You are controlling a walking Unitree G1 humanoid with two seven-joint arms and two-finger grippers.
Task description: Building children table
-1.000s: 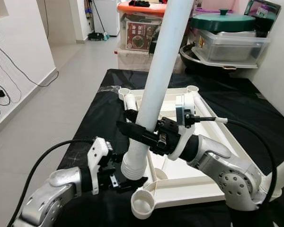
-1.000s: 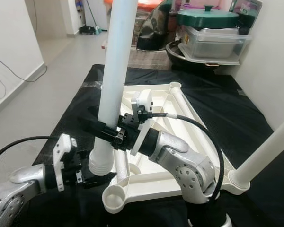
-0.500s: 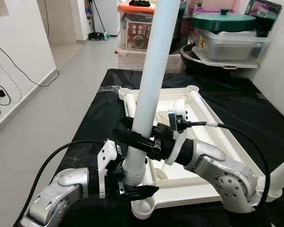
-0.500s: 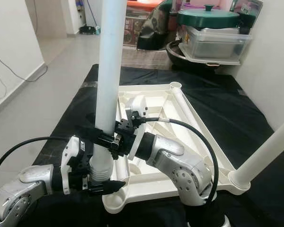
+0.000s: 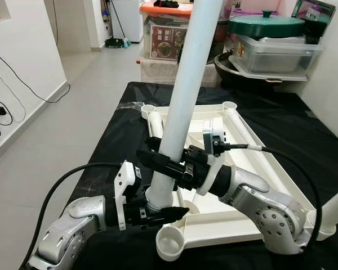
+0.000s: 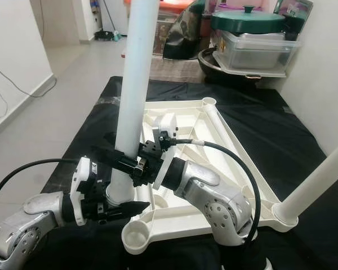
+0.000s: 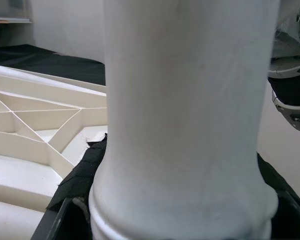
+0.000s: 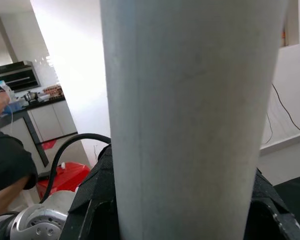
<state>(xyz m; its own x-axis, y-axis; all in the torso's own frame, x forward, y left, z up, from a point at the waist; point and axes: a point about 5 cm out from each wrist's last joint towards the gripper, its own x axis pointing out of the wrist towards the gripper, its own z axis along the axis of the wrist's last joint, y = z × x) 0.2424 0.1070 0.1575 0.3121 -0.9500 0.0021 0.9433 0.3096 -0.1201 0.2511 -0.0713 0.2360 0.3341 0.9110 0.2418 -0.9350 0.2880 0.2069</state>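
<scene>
White, smooth plastic is what I am handling: a long round table leg (image 5: 183, 95) leaning slightly right, its ribbed lower end just left of the tabletop's near left corner socket (image 5: 170, 245), an open round cup with nothing in it. My right gripper (image 5: 158, 160) is clamped around the tube partway up, black fingers on either side. My left gripper (image 5: 158, 214) grasps the leg lower, at the ribbed collar; from the left wrist view the tube bulges into a rounded ring between the fingers.

Upside down on a black cloth (image 5: 112, 140) lies the tabletop (image 5: 242, 216), a cream tray-like moulding with raised ribs crossing diagonally and tubular rims. Another leg (image 6: 318, 180) already stands in the near right corner, leaning right.

At the far end, a clear plastic tub (image 5: 276, 53) carries a dark green round lid (image 5: 265, 25) with a knob, and an orange-lidded box (image 5: 166, 34) holds what I cannot make out. Glossy grey tiles (image 5: 62, 112) cover the floor on the left.
</scene>
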